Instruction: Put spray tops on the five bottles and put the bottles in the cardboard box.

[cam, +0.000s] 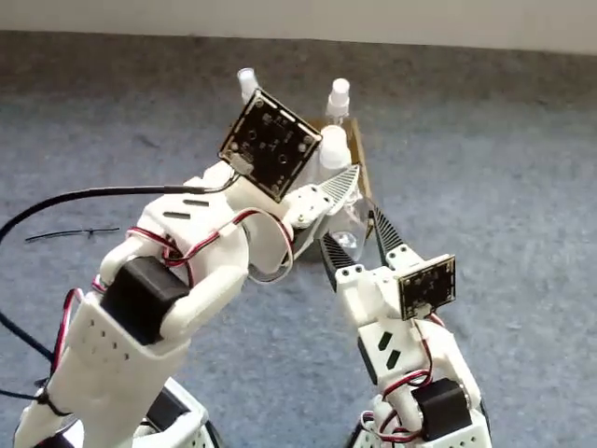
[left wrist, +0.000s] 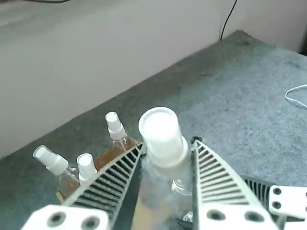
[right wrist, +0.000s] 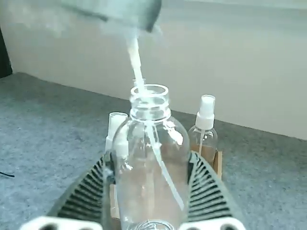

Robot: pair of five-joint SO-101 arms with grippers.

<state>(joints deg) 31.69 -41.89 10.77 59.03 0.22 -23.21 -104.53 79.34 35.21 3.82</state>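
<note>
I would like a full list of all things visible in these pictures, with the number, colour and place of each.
spray top: 1, white, in left end effector, tube down inside open bottle
open bottle: 1, clear, in right end effector
capped bottles: 3, clear with white tops, in cardboard box
cardboard box: 1, brown, behind open bottle
carpet: 1, grey, under everything
cable: 1, black, on carpet beside left arm
left end effector: 1, white, shut on spray top
right end effector: 1, dark, shut on open bottle

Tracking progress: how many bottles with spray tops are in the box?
3, standing in the box: first bottle, second bottle beside it, third bottle apart. An uncapped bottle sits in the right gripper. More may be hidden.
</note>
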